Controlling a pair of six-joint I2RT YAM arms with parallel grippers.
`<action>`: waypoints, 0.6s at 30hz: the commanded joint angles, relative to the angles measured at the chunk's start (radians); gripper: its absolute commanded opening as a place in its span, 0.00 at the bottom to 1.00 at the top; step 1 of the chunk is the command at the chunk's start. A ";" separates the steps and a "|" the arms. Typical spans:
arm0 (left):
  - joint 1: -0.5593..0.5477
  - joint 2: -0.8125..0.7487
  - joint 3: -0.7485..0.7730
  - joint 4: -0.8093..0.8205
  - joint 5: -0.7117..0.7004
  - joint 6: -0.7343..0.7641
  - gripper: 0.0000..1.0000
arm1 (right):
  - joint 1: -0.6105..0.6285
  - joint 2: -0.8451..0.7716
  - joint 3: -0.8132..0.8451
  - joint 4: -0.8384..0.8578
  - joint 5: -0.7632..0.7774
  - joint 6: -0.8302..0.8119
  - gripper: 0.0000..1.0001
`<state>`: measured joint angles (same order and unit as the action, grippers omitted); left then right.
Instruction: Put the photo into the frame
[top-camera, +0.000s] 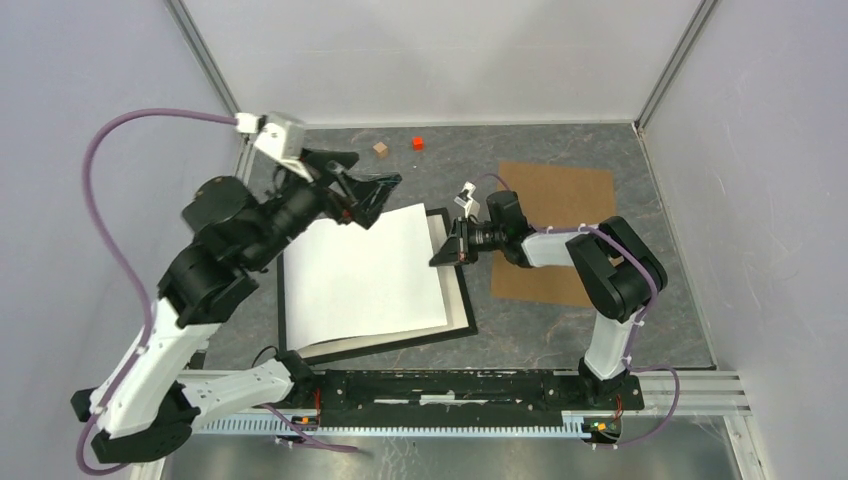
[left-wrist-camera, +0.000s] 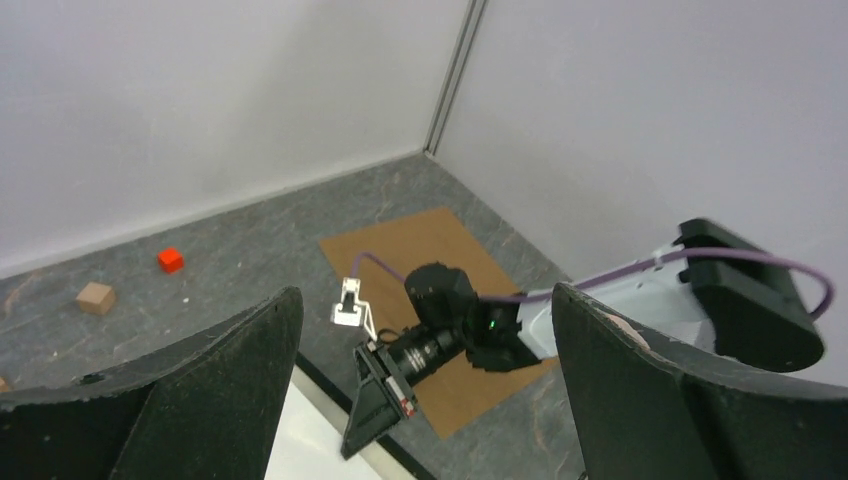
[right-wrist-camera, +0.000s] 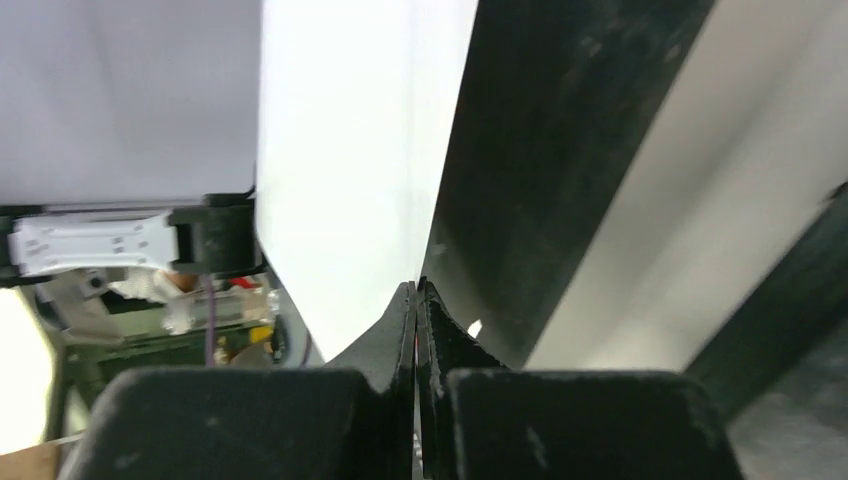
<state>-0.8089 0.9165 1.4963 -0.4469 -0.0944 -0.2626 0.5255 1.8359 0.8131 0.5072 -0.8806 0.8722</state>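
The photo (top-camera: 365, 275), a large white sheet, lies over the black frame (top-camera: 283, 300). Its right edge is raised off the pale mat (top-camera: 462, 300). My right gripper (top-camera: 438, 259) lies low at that edge and is shut on the photo. In the right wrist view its tips (right-wrist-camera: 416, 290) meet on the sheet's edge, with the white photo (right-wrist-camera: 340, 150) to the left. My left gripper (top-camera: 365, 186) hangs open above the photo's far corner with nothing between its fingers (left-wrist-camera: 230, 390). The left wrist view looks down on the right gripper (left-wrist-camera: 375, 405).
A brown cardboard sheet (top-camera: 555, 230) lies under the right arm. A red cube (top-camera: 417, 142) and a wooden cube (top-camera: 380, 149) sit near the back wall. White walls enclose the table on three sides. The arm bases and a rail run along the near edge.
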 joint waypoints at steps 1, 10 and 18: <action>0.004 0.051 -0.031 0.030 0.003 0.071 1.00 | -0.027 0.029 0.166 -0.384 0.047 -0.405 0.00; 0.004 -0.014 -0.209 0.098 -0.136 0.141 1.00 | -0.065 0.049 0.178 -0.405 0.050 -0.459 0.00; 0.004 -0.057 -0.286 0.131 -0.188 0.167 1.00 | -0.067 -0.061 0.088 -0.315 0.136 -0.384 0.00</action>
<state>-0.8089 0.8757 1.2232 -0.3870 -0.2352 -0.1570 0.4561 1.8549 0.9371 0.1219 -0.7910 0.4660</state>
